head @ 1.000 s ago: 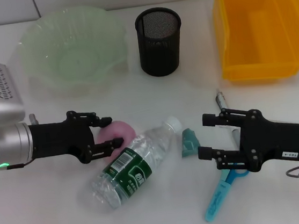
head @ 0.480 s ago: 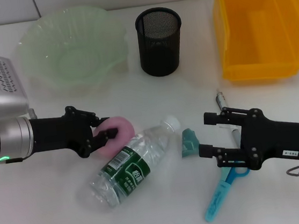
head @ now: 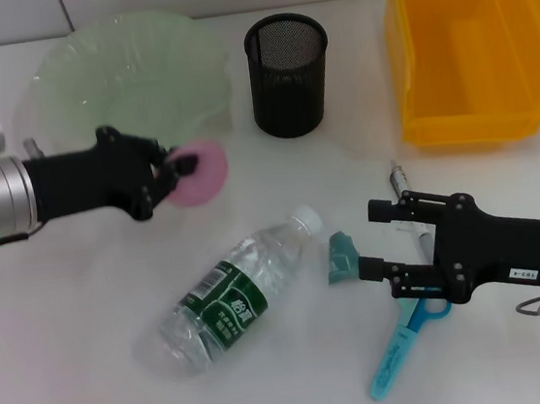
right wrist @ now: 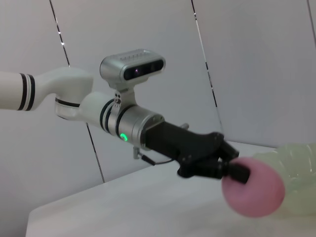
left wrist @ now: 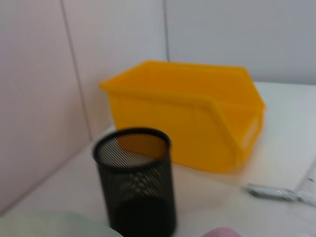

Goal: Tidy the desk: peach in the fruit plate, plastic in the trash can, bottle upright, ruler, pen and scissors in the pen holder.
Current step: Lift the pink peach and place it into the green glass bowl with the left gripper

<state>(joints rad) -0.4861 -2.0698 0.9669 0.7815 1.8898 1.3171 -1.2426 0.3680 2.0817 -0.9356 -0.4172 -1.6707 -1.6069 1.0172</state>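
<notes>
The left gripper (head: 171, 169) is closed on the peach (head: 198, 172) and holds it above the desk (head: 70, 332), just in front of the fruit plate (head: 129, 81). Only the right wrist view shows the peach (right wrist: 253, 187) clear of the desk surface. The right gripper (head: 377, 243) stands open next to the plastic (head: 341, 256), holding nothing. The bottle (head: 232, 299) lies on its side; the writing on its green label is too small to read. The left wrist view shows the pen holder (left wrist: 134, 180) and the trash can (left wrist: 187, 113).
</notes>
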